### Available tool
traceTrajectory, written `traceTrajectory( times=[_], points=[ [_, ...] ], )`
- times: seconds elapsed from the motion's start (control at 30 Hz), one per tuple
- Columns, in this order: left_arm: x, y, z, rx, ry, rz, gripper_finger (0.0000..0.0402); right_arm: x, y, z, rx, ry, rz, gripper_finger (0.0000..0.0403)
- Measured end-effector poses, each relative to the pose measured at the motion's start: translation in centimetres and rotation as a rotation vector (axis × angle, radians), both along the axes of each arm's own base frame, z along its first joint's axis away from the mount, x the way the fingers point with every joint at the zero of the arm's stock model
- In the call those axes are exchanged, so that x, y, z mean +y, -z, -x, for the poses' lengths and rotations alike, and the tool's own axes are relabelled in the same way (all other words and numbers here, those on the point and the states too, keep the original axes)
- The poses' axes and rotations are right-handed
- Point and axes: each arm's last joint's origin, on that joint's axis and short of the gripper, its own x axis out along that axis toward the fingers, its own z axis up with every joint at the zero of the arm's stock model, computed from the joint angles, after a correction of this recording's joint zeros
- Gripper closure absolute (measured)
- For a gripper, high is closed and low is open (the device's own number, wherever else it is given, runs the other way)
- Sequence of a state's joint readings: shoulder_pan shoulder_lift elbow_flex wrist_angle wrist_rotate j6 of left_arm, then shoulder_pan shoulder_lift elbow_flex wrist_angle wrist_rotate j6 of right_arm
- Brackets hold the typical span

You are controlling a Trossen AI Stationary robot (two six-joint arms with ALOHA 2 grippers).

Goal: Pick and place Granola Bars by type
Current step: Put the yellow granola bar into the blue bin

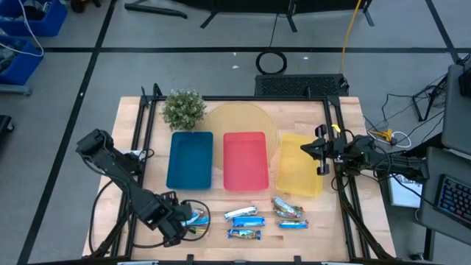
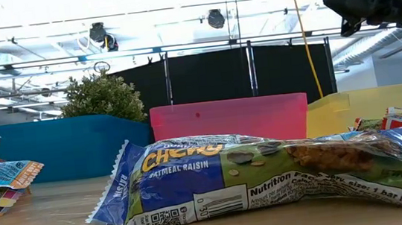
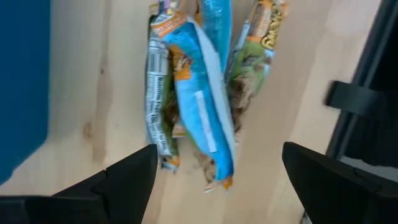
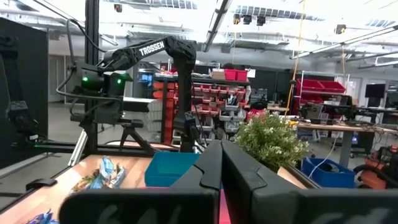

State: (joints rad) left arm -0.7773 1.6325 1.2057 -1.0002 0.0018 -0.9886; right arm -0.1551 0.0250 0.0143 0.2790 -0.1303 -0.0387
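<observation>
Hovering low at the lower left of the high view, the left gripper is seen with its dark fingers spread wide on either side of a small heap of shiny blue-and-white and green-brown wrapped granola bars; nothing is gripped, and the fingers are not shown touching the wrappers. The heap lies on the pale wooden counter, just below the flat blue rectangular tray.

Five more wrapped bars are scattered in the lower centre of the high view: a blue-and-white bar, a second blue one, a third below them, and a silvery brown-and-gold bar with a blue bar just beneath it. In the low view a "Chewy" oatmeal raisin bar fills the foreground.

The red rectangular tray sits between the blue tray and the yellow rectangular tray. A small green potted plant stands at the upper left of the counter.

The right gripper is held raised over the yellow tray's right edge, its fingers pressed together and holding nothing.
</observation>
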Motion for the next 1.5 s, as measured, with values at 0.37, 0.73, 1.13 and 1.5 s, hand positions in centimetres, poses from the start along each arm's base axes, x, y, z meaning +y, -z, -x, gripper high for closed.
traceTrajectory(
  times=[0.37,0.73,1.13,1.5],
  points=[
    [0.1,2.0,0.5,0.048,-0.096,0.051,0.005,0.0,0.0,0.0,0.0,0.001,0.005,0.0403],
    [0.6,4.0,1.0,0.018,-0.191,0.021,0.005,0.0,0.0,0.0,-0.001,0.009,0.028,0.0403],
    [1.4,5.2,1.1,0.028,-0.184,-0.002,0.005,0.0,-0.1,0.0,-0.007,0.01,0.028,0.0403],
    [1.5,5.2,1.1,0.049,-0.117,0.016,0.0107,0.0,-0.1,0.0,-0.008,0.01,0.026,0.0403]
  ],
)
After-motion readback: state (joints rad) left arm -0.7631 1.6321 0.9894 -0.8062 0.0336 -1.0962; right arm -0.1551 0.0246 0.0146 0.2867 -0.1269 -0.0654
